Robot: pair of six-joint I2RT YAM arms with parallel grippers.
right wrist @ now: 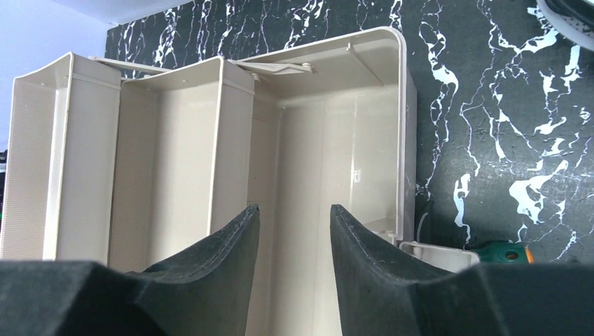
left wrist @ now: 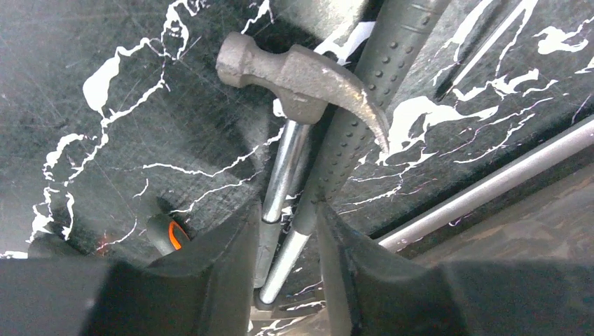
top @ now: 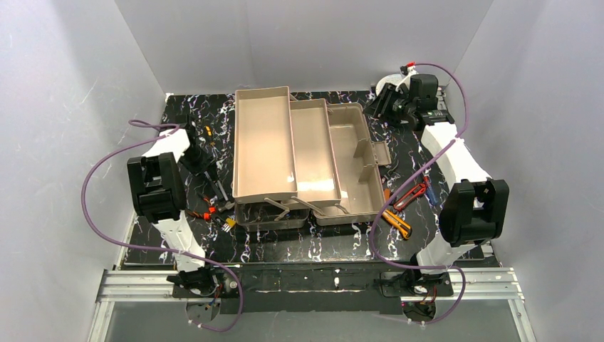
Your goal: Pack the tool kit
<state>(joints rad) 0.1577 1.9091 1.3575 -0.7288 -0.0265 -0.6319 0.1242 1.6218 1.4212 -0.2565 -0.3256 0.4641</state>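
Observation:
The tan toolbox (top: 335, 153) stands open mid-table, its trays (top: 265, 142) swung out to the left. My left gripper (top: 206, 171) is down on the mat left of the box. In the left wrist view the hammer (left wrist: 298, 70) lies with its chrome shaft between my fingers (left wrist: 231, 266). A second, grey-gripped hammer (left wrist: 382, 77) lies beside it, its shaft also in the gap. The left gripper (left wrist: 288, 217) is closing on both shafts. My right gripper (right wrist: 294, 217) hangs open and empty at the far right, facing the box's inside (right wrist: 329, 161).
Orange-handled pliers (top: 206, 212) and a small yellow piece (top: 229, 224) lie left of the box's front. A yellow knife (top: 397, 221) and a red-handled tool (top: 413, 192) lie to its right. The box's metal arm (left wrist: 490, 185) runs close by the hammer.

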